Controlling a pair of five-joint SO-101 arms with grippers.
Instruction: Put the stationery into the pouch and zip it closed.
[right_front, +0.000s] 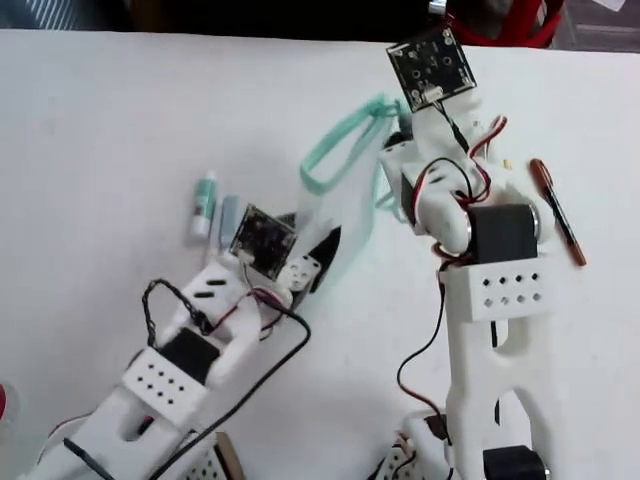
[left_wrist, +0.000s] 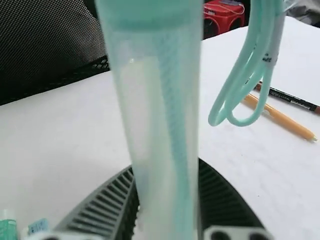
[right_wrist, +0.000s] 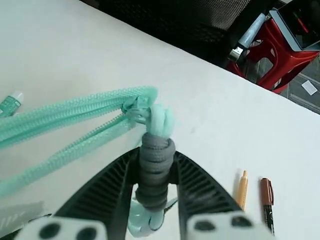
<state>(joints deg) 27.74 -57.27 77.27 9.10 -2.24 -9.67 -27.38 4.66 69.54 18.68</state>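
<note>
A see-through pouch (right_front: 345, 215) with a mint zipper (right_front: 335, 150) lies between the arms, its mouth standing open. My left gripper (right_front: 322, 250) is shut on the pouch's near edge (left_wrist: 160, 125). My right gripper (right_front: 396, 150) is shut on the zipper's cord pull (right_wrist: 155, 150) at the end of the zipper (right_wrist: 75, 112). A glue stick (right_front: 205, 203) and a small eraser (right_front: 229, 215) lie left of the pouch. A brown pen (right_front: 556, 210) lies to the right, beside an orange pencil (left_wrist: 280, 117).
The mint cord loop (left_wrist: 245, 85) hangs beside the pouch in the left wrist view. A red stool (right_wrist: 280, 45) and a black mesh chair (left_wrist: 45, 45) stand beyond the table's far edge. Cables trail from both arms over the near table.
</note>
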